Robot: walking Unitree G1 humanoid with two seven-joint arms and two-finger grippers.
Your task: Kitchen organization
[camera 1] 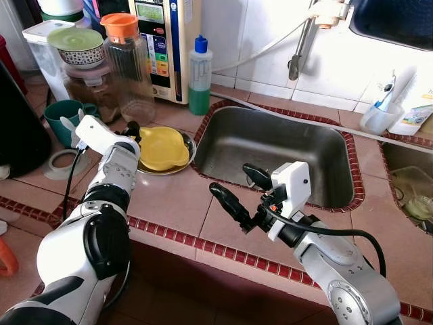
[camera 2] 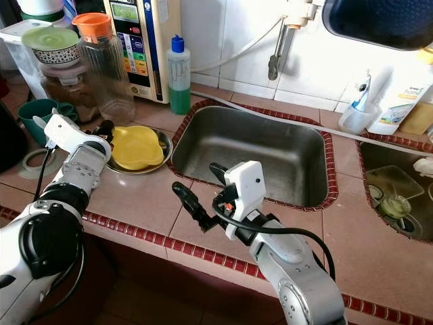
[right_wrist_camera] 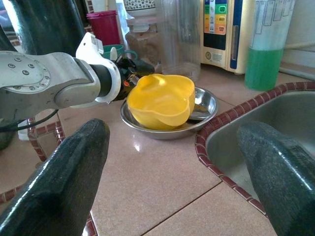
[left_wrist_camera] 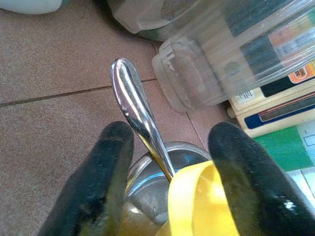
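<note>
On the tiled counter (camera 1: 169,203), a shallow steel dish (right_wrist_camera: 206,101) sits just left of the sink (camera 1: 270,152), close to the sink's rim, holding a yellow bowl (camera 1: 162,147) tipped on its side and a metal spoon (left_wrist_camera: 135,110) whose handle sticks out over the dish's rim toward the counter's left end. The left gripper (left_wrist_camera: 167,162) is at that rim, its two black fingers spread wide on either side of the spoon handle and gripping nothing. Right behind the dish stand a clear ribbed pitcher (camera 1: 128,68) with an orange lid, a water purifier unit (camera 1: 162,40), and a bottle of green liquid (camera 1: 199,78) by the sink's back corner; a green mug (camera 1: 62,116) and a roll of tape (camera 1: 61,162) lie further left. The right gripper (camera 1: 237,189) hovers over the counter's front edge before the sink, fingers wide apart and empty, pointing toward the dish.
</note>
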